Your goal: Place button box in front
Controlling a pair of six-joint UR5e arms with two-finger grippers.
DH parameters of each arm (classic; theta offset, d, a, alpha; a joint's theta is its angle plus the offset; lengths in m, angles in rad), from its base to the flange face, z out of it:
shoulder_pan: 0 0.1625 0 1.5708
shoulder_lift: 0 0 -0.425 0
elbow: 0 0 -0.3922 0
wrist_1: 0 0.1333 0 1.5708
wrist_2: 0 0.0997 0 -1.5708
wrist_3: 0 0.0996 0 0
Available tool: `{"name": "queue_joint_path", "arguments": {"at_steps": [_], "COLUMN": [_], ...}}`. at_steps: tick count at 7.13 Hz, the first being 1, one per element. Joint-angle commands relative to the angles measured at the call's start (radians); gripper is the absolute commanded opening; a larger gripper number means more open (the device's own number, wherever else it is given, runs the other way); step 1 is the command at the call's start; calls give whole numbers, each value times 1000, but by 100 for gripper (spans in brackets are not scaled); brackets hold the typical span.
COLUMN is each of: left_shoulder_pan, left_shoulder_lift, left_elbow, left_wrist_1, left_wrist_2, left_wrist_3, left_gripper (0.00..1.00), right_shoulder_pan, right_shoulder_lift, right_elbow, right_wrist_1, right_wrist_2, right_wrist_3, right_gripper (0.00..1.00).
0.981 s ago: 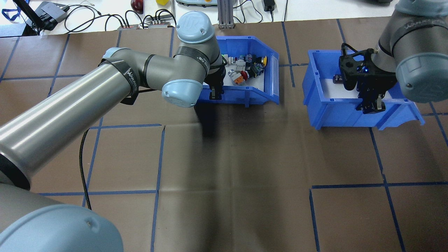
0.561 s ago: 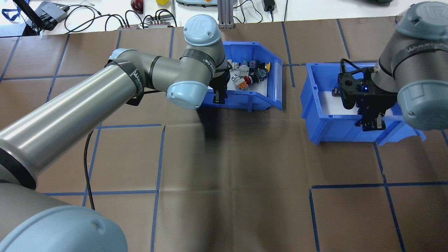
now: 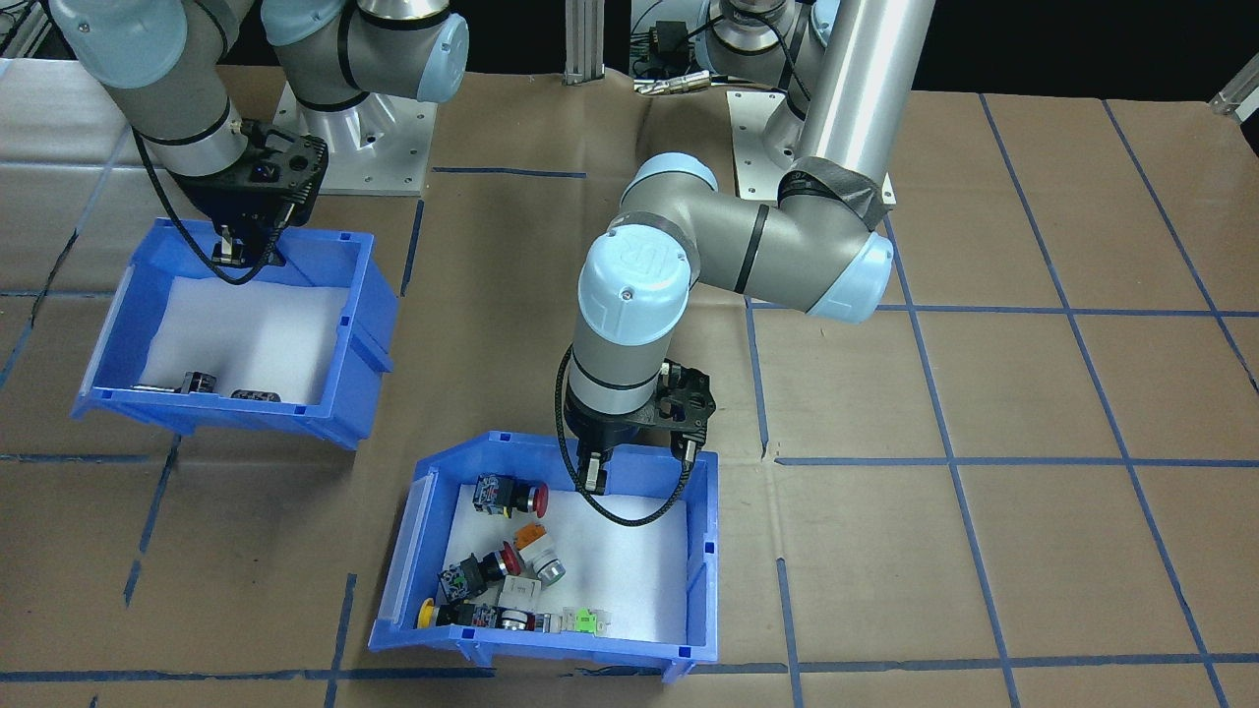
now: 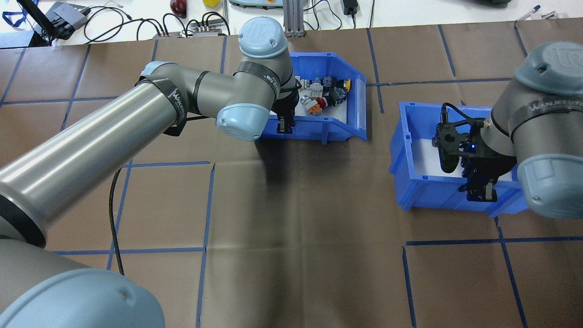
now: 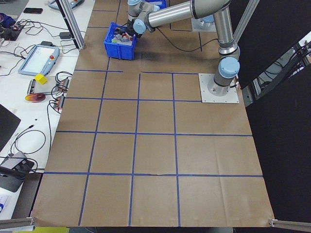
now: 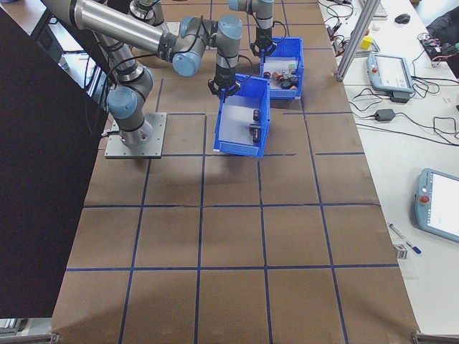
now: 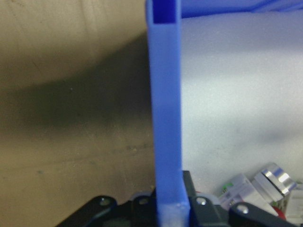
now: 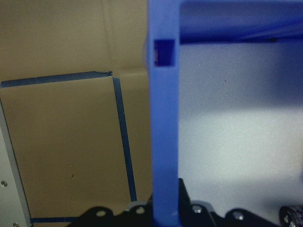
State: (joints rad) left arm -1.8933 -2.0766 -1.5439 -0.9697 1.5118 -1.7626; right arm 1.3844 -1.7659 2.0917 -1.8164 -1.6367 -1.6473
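Observation:
The button box (image 4: 337, 125) is a blue bin with a white liner and assorted coloured push buttons (image 4: 324, 93). It stands far on the table, near the centre. My left gripper (image 4: 284, 125) is shut on its near wall, which the left wrist view shows as a blue wall (image 7: 165, 118) between the jaws. In the front-facing view the button box (image 3: 703, 551) sits low and centred, with the left gripper (image 3: 590, 477) on its rim. My right gripper (image 4: 483, 193) is shut on the near wall of a second blue bin (image 4: 401, 150).
The second bin (image 3: 364, 324) holds a few small black blocks (image 3: 197, 383) on white foam. Cables and devices (image 4: 68, 18) lie beyond the table's far edge. Brown paper with blue tape lines (image 4: 205, 205) covers the table.
The right arm has pulled the second bin toward the robot's side. The button box shifted slightly a second ago and has since held still in the left gripper.

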Motion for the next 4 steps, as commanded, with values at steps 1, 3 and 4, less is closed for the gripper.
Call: {"name": "queue_joint_path", "arguments": {"at_steps": [1, 3, 4], "left_shoulder_pan": [2, 8, 11], "left_shoulder_lift": [-5, -5, -4], "left_elbow": [1, -1, 1], "left_wrist_1": [5, 5, 8], "left_wrist_2": [1, 36, 80], "left_wrist_3": [-15, -12, -8], "left_gripper": [5, 54, 81], "right_shoulder_pan": [42, 145, 177], "right_shoulder_lift": [-47, -49, -49], "right_elbow": [60, 68, 68], "right_wrist_1": [-7, -11, -11], "right_wrist_2": [-2, -3, -3], "right_wrist_3": [32, 127, 164], "right_gripper": [8, 8, 8]}}
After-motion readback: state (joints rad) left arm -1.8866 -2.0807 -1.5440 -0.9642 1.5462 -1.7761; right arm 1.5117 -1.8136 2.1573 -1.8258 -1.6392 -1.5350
